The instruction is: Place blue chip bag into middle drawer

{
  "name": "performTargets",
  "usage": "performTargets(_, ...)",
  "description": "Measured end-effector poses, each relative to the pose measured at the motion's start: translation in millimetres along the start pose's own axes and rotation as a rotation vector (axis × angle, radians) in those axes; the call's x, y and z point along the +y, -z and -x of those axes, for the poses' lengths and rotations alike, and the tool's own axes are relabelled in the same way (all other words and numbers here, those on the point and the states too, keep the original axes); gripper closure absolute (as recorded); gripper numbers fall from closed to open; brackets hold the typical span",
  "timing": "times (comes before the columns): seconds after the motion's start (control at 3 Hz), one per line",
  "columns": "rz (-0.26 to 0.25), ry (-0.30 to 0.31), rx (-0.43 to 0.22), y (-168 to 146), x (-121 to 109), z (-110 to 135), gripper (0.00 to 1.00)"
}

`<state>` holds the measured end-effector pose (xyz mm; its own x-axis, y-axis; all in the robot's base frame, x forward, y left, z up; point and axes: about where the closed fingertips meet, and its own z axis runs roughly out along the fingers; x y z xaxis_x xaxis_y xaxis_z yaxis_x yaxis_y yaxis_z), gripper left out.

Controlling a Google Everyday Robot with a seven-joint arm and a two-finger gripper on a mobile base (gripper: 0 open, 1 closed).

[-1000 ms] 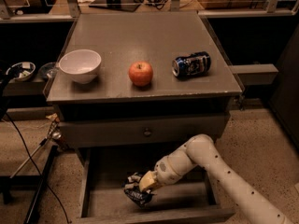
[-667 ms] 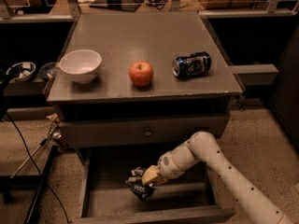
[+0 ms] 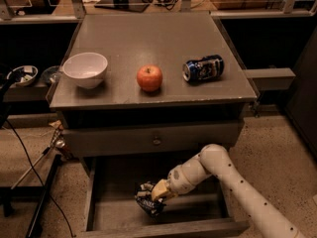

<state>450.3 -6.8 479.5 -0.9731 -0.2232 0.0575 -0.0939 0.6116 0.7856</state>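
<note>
Since the snack has to end up inside, the pale two-finger gripper [image 3: 157, 193] reaches down into the open wide grey wooden middle drawer [image 3: 114, 205], its jaws closed on the crinkled dark blue foil chip bag [image 3: 148, 206], held low near the drawer floor for release

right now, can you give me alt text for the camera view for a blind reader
The robot arm's gripper is down inside the open grey wooden drawer, right against a crinkled dark blue foil chip bag. On the grey cabinet top above sit a white bowl, a red apple and a blue-and-white drink can lying on its side.
</note>
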Motion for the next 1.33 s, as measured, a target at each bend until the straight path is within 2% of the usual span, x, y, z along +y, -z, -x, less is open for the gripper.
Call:
performTargets(0.33, 0.013, -0.054, 0.004, -8.4, -21.0, -2.3, 1.0)
performTargets(0.67, 0.021, -0.082, 0.01, -14.6, -32.0, -1.6, 1.0)
performTargets(1.0, 0.022, -0.084, 0.011, -15.0, -32.6, -1.5, 0.83)
performTargets(1.33, 0.022, -0.084, 0.011, -15.1, -32.6, -1.5, 0.53)
